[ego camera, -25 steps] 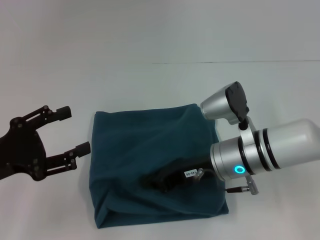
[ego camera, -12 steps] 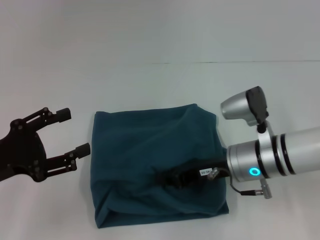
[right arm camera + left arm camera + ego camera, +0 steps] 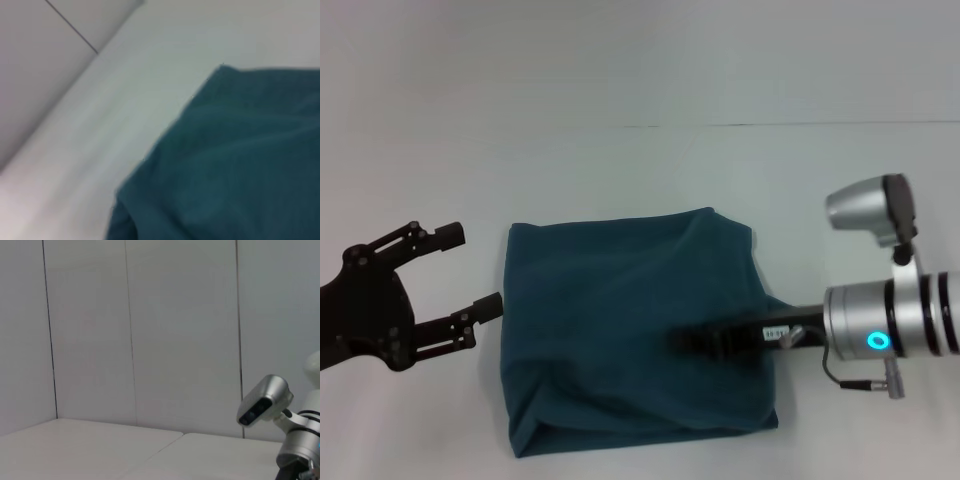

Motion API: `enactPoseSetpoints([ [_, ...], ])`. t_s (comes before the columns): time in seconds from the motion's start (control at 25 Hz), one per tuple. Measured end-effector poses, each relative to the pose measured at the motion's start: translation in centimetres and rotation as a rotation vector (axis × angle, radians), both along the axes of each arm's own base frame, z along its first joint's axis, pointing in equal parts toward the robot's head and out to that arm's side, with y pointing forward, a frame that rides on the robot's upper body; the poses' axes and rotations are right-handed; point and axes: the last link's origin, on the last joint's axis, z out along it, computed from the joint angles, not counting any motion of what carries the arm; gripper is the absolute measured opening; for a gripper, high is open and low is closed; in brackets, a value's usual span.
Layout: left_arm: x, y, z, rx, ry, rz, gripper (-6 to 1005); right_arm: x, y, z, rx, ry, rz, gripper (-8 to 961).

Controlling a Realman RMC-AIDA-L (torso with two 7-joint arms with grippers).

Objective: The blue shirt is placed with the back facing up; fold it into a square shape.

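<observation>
The right arm is drawing back toward the robot's right: a second ago its silver wrist was sitting over the right part of the blue shirt (image 3: 630,330), and now the wrist is lying clear of the cloth's right edge, with only the dark right gripper (image 3: 715,342) reaching in over the fabric. That gripper is blurred and dark against the cloth, so whether it is parted or closed I cannot tell, though it seems to be lying low over the shirt rather than lifting any of it. The shirt itself is looking unchanged, resting as a roughly square folded bundle on the white table (image 3: 640,170), plain side up. The left gripper (image 3: 470,270) is staying where it was, just beside the shirt's left edge, its two fingers spread wide and holding nothing. The table is pale and bare around the cloth. The left wrist view is showing plain panelled walls (image 3: 150,330) with dark vertical seams behind the table.
</observation>
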Motion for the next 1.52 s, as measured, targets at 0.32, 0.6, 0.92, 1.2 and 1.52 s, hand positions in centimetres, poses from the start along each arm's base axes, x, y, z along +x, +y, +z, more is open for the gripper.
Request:
enactPoseSetpoints([
  [0.32, 0.2, 0.1, 0.0, -0.006, -0.005, -0.005, 859, -2.7, 0.7, 2.7, 0.125, 0.121, 0.074, 21],
  [0.6, 0.2, 0.1, -0.2, -0.012, -0.014, -0.007, 860, -2.2, 2.2, 0.5, 0.094, 0.014, 0.043, 20],
  [0.92, 0.3, 0.2, -0.4, -0.017, -0.018, -0.006, 859, -0.8, 2.3, -1.2, 0.065, -0.094, 0.013, 20],
  [1.2, 0.3, 0.2, -0.8, -0.028, -0.029, -0.005, 860, -0.1, 1.7, -0.2, 0.082, -0.058, -0.004, 20],
  [1.52, 0.4, 0.1, -0.8, -0.035, -0.036, -0.009, 860, -3.0, 2.2, 1.9, 0.118, 0.053, 0.087, 20],
])
